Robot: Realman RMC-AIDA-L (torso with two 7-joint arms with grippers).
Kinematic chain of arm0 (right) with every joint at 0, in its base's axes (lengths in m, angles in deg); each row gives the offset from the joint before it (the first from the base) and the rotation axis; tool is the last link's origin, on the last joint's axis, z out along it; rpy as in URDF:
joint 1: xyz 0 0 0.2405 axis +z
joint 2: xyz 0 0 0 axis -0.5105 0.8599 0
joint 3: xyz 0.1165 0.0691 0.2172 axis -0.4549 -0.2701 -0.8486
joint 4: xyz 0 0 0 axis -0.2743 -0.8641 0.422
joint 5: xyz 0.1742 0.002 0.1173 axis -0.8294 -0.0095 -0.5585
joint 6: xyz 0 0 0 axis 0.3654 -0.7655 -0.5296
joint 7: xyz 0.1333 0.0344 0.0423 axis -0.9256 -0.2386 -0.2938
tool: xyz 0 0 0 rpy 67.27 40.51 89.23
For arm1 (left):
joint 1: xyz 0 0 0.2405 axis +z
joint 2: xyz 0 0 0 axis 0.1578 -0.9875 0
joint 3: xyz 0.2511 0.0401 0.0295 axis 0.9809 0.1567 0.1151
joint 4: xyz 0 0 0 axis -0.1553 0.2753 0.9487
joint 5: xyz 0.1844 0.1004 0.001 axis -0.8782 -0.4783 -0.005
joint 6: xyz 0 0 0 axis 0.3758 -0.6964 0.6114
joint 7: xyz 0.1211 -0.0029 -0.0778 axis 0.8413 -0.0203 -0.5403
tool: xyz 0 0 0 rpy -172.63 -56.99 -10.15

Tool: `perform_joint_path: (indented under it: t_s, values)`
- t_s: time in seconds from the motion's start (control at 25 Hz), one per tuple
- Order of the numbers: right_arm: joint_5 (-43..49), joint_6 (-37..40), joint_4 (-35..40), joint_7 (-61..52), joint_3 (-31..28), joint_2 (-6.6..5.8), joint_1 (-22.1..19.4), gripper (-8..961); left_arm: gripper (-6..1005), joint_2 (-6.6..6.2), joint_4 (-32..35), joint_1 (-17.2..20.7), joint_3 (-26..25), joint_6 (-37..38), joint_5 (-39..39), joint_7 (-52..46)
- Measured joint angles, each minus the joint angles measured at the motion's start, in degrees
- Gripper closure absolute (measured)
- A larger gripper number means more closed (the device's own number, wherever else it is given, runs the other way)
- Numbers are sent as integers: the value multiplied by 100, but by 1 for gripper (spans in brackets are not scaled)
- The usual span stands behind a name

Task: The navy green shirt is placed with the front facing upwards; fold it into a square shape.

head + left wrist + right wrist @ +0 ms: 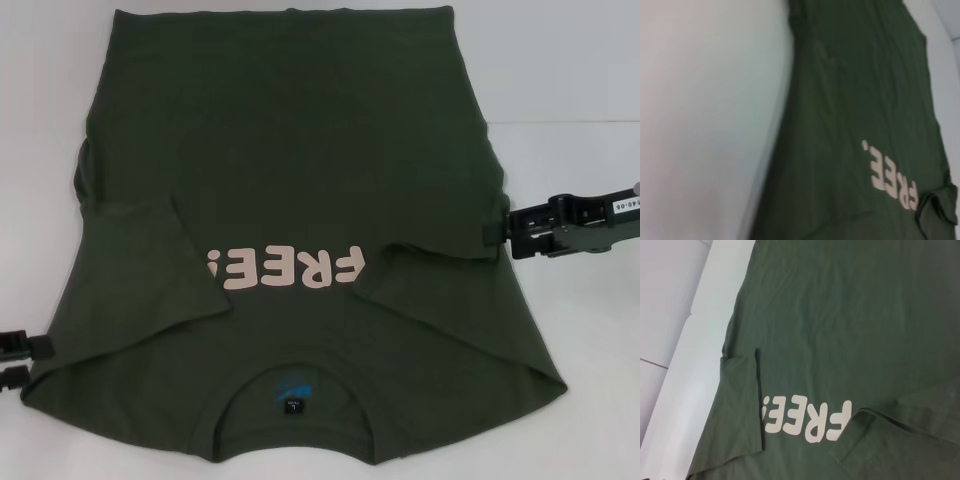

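Note:
The navy green shirt (300,150) lies flat on the white table, front up, with its collar and blue label (295,392) nearest me. The pale pink "FREE!" print (285,270) reads upside down. Both sleeves are folded inward onto the chest: the right one (150,270) and the left one (440,290), which covers the print's end. My right gripper (505,230) hovers at the shirt's right edge at chest height, its fingers apart. Down at the shirt's left shoulder corner is my left gripper (20,360), fingers apart and holding nothing. The wrist views show the shirt (855,100) (840,315) from either side.
White table (570,80) shows bare to the right of the shirt and in a strip on the left (40,150). The shirt's hem reaches the far edge of the view. A table seam (570,122) runs across on the right.

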Motion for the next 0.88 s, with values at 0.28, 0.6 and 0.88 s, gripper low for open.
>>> perform_joint_path:
  t_s: [0.28,0.6,0.88]
  values:
    - [-1,11,0,8,-4,30,-23,267,357,13,-194,34,-41,-427,-184,-130]
    - [-1,24,-1,9,-84,30,-54,266,291,-11,-662,15,-314,-871,-182,-336]
    - [0,24,-1,10,-130,25,-78,266,292,-9,-695,35,-326,-1064,-184,-407]
